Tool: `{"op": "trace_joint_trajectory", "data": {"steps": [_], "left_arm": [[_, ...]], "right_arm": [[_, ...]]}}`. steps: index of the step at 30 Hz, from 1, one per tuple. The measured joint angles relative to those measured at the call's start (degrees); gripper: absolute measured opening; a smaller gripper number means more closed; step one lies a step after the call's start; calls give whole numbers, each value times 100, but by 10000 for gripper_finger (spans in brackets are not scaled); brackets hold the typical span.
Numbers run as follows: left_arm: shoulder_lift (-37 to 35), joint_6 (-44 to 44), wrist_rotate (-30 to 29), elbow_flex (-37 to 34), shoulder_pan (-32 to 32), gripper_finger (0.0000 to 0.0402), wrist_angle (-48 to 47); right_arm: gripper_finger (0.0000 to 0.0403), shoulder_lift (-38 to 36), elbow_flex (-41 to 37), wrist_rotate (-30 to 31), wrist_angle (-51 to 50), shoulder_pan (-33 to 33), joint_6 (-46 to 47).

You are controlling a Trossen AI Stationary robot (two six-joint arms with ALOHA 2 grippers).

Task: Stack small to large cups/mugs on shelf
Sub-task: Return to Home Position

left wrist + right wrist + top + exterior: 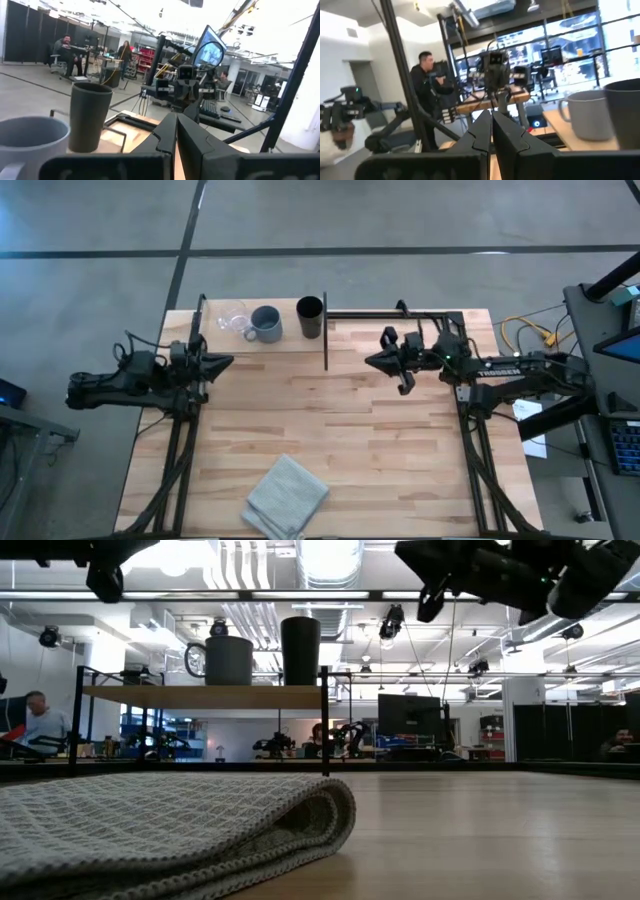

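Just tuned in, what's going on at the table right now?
Nothing is being held. The clear glass cup, blue-grey mug and black cup stand in a row on the shelf. The left gripper and right gripper, both shut and empty, hover over the tabletop, facing each other.

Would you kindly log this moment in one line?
shelf: glass cup, blue-grey mug, black cup | left end effector: shut, near shelf's left end | right end effector: shut, right of shelf

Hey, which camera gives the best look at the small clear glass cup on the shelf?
The high view: the clear glass cup stands unobstructed at the left end of the shelf, beside the blue-grey mug. The low view does not clearly show it. Neither wrist view shows it.
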Motion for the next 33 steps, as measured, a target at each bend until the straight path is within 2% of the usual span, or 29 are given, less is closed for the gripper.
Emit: {"op": "trace_joint_trajectory", "data": {"steps": [7,14,22,27,33], "left_arm": [[-342,-193,-267,-221,0,0,-3],[-247,-452,-277,-361,0,0,22],[-26,-600,-279,-362,0,0,59],[-221,-304,-167,-379,0,0,62],[-790,-287,-169,-439,-2,0,52]], "right_arm": [[8,-1010,-310,1,-286,-87,266],[8,-2192,-267,-17,-3272,-14,285],[8,-2982,-332,-15,-4452,68,-146],[8,-3299,-791,3,-4326,68,-136],[8,-3729,-1530,3,-3205,67,288]]}}
